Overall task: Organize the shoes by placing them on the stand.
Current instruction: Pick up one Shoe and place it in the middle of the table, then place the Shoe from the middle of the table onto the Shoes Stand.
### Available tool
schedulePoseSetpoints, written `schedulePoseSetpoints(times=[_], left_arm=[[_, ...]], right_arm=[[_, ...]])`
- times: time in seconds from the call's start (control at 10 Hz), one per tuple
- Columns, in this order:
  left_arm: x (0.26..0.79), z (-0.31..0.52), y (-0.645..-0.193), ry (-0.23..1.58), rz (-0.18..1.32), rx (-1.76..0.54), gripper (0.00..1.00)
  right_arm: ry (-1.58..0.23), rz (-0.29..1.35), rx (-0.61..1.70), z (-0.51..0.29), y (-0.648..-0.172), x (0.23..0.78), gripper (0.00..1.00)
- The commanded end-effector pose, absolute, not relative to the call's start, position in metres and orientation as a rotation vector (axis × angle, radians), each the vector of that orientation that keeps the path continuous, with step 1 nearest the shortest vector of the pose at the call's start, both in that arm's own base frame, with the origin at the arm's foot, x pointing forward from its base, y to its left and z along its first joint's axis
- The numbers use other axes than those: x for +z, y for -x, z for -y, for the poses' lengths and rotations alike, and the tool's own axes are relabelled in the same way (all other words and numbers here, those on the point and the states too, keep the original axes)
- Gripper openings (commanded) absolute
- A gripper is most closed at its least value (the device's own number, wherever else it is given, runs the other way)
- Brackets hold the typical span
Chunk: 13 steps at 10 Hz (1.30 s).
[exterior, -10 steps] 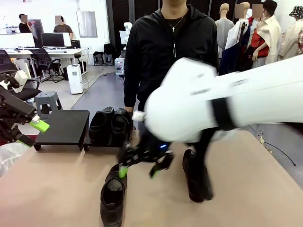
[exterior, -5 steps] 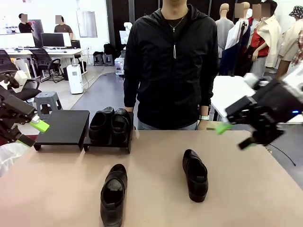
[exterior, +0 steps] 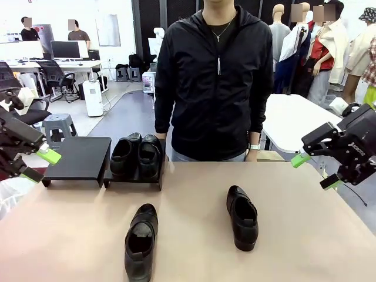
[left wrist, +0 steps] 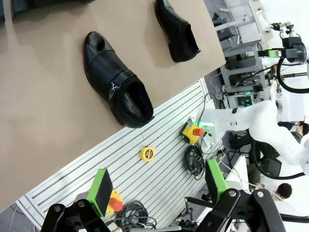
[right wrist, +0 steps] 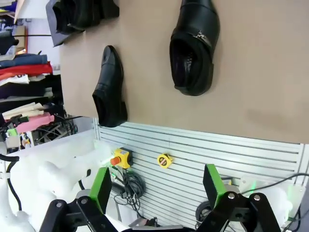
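Two glossy black shoes (exterior: 136,155) sit side by side on the right section of the black stand (exterior: 134,179). Its left section (exterior: 79,157) is bare. A third shoe (exterior: 141,239) lies on the table near the front, left of centre, and is also in the left wrist view (left wrist: 118,82). Right of centre lies a fourth shoe (exterior: 242,216), seen from the right wrist too (right wrist: 195,46). My left gripper (exterior: 40,165) hovers open at the table's left edge, beside the stand. Off the right edge my right gripper (exterior: 315,171) hangs open with nothing in it. Both pairs of green pads stand wide apart (left wrist: 159,186) (right wrist: 157,186).
A person in a black jacket (exterior: 214,82) stands at the far edge, behind the stand and shoes. Below the table's near edge runs a slatted metal base with a yellow tape measure (left wrist: 147,153) and emergency stop buttons (left wrist: 193,133). A white table (exterior: 291,120) stands behind on the right.
My right arm has pulled back from low over the middle of the table, near the front shoe, to the right edge. The left arm and all shoes have stayed put.
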<state>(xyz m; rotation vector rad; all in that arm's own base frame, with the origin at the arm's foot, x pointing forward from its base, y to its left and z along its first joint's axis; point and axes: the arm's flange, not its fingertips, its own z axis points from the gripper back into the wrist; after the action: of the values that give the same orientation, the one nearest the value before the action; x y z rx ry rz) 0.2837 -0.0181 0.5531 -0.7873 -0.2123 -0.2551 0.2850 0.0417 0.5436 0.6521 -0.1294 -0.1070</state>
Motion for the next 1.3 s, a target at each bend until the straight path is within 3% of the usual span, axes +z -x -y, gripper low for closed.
schedulePoseSetpoints(times=[0.0,1.0,1.2], left_arm=[[0.553,0.016,-0.284,0.809,0.222,-0.277,1.0],[0.553,0.018,-0.284,0.787,0.212,-0.256,1.0],[0.586,0.13,-0.232,0.559,0.165,-0.349,1.0]], right_arm=[[-0.678,0.124,-0.091,-0.04,-0.286,0.546,1.0],[-0.678,0.124,-0.091,-0.04,-0.286,0.546,1.0],[-0.678,0.124,-0.091,-0.04,-0.286,0.546,1.0]])
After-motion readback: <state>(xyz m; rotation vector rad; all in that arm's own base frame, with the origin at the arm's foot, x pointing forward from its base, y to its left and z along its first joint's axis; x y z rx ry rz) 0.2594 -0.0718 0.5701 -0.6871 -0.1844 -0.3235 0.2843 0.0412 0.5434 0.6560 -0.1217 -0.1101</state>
